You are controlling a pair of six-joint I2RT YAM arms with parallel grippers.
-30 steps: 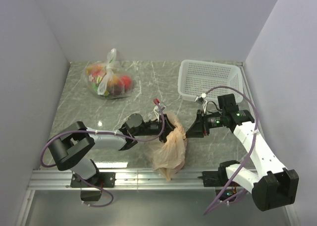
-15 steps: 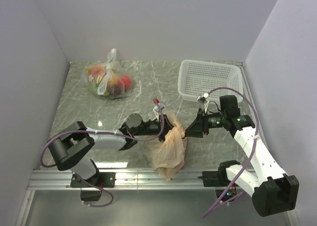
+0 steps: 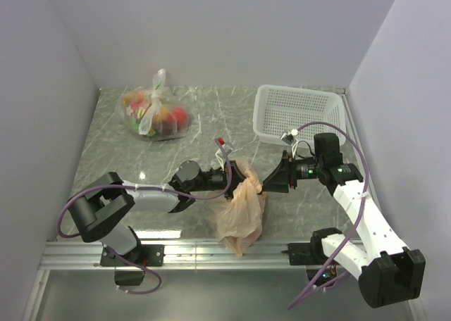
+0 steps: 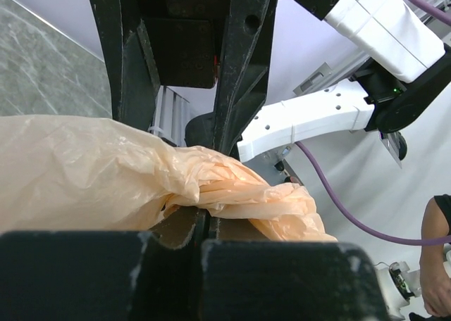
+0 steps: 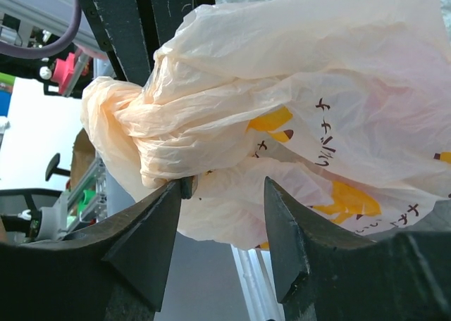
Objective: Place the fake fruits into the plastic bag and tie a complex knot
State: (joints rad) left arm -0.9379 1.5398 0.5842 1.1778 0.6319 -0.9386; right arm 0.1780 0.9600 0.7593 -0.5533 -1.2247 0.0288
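As the overhead view counts them: one peach bag [image 3: 242, 207] near the table's front edge, one clear bag of mixed fruit [image 3: 153, 115] far left, one white basket [image 3: 296, 113] far right, and two claws meeting at the peach bag. Only the wrist views show grip. My left claw [image 4: 204, 221] is pinched together on the bag's bunched film. My right claw [image 5: 224, 194] stands apart, with the film touching one fingertip.
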